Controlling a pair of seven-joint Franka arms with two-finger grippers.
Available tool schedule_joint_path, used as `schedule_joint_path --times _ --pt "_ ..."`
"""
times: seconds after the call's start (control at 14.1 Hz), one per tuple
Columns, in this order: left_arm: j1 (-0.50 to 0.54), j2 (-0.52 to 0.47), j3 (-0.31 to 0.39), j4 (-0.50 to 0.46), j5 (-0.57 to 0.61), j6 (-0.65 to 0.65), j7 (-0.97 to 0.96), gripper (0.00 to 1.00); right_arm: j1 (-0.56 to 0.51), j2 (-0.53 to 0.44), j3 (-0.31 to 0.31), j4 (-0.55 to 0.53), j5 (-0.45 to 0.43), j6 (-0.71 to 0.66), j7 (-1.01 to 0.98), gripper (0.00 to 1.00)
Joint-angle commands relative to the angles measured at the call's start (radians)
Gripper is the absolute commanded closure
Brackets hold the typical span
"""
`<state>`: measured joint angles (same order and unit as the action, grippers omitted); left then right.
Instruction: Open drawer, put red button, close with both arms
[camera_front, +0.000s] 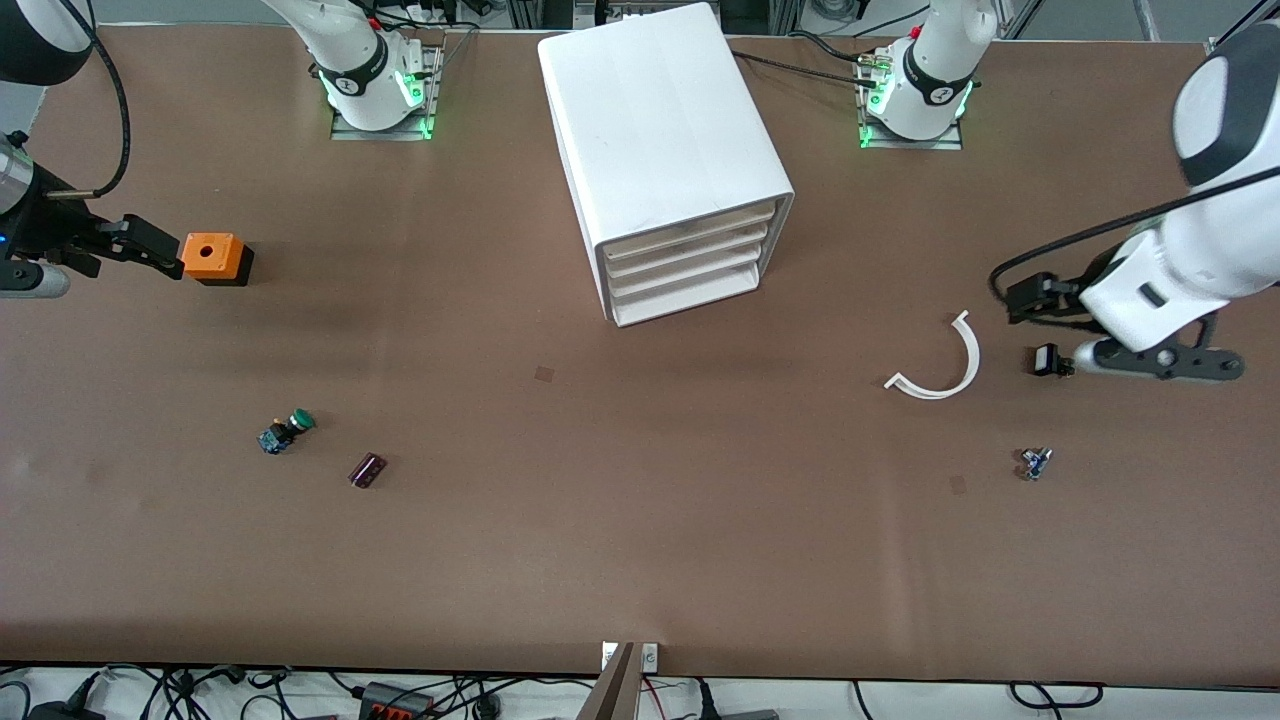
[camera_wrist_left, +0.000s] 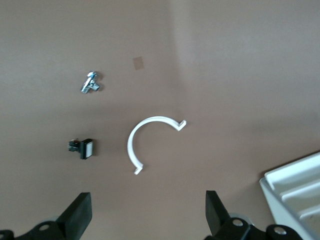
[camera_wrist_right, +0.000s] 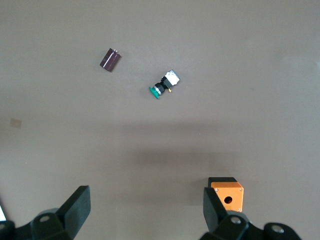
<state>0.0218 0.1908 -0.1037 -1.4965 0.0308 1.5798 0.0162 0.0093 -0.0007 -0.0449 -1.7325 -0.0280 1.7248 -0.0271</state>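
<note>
The white cabinet (camera_front: 665, 130) stands at the middle of the table between the arm bases. Its top drawer (camera_front: 690, 228) is shut, like the three below it. No red-capped button shows in any view. My left gripper (camera_front: 1045, 328) (camera_wrist_left: 148, 217) is open and empty, over the table at the left arm's end, near a white arc-shaped piece (camera_front: 945, 365) (camera_wrist_left: 145, 142). My right gripper (camera_front: 150, 245) (camera_wrist_right: 146, 215) is open and empty, high above the orange box with a hole (camera_front: 215, 257) (camera_wrist_right: 227, 196) at the right arm's end.
A green-capped button (camera_front: 287, 431) (camera_wrist_right: 164, 86) and a dark purple cylinder (camera_front: 367, 469) (camera_wrist_right: 110, 59) lie nearer the front camera than the orange box. A small black part with a white face (camera_front: 1046, 359) (camera_wrist_left: 83, 148) and a small blue-silver part (camera_front: 1034, 462) (camera_wrist_left: 90, 82) lie near the left gripper.
</note>
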Motion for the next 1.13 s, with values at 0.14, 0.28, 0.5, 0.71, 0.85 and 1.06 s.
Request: schedule_joint_path --times 0.14,0.28,0.5,0.71,0.85,1.06 --pt "-0.028 -0.229 0.107 -0.241 -0.072 0.165 0.06 0.0 -0.006 -0.022 0.007 -0.021 -0.015 -0.011 0.001 0.0" --pt "-0.028 -0.229 0.11 -0.243 -0.066 0.174 0.057 0.0 -0.003 -0.027 0.008 -0.022 -0.015 -0.017 0.001 0.0" --pt "-0.022 -0.226 0.099 -0.226 -0.065 0.051 0.065 0.0 -0.002 -0.024 0.016 -0.019 -0.015 -0.016 0.003 0.0" --pt "-0.019 -0.202 0.095 -0.188 -0.066 0.037 0.054 0.0 -0.003 -0.028 0.011 -0.03 -0.004 -0.008 -0.004 0.0" --pt "-0.017 -0.197 0.096 -0.186 -0.066 0.037 0.054 0.0 -0.003 -0.032 0.01 -0.033 -0.006 -0.005 -0.005 0.0" --pt "-0.016 -0.192 0.098 -0.179 -0.066 0.037 0.061 0.0 -0.005 -0.08 0.01 -0.109 -0.007 0.062 -0.007 0.0"
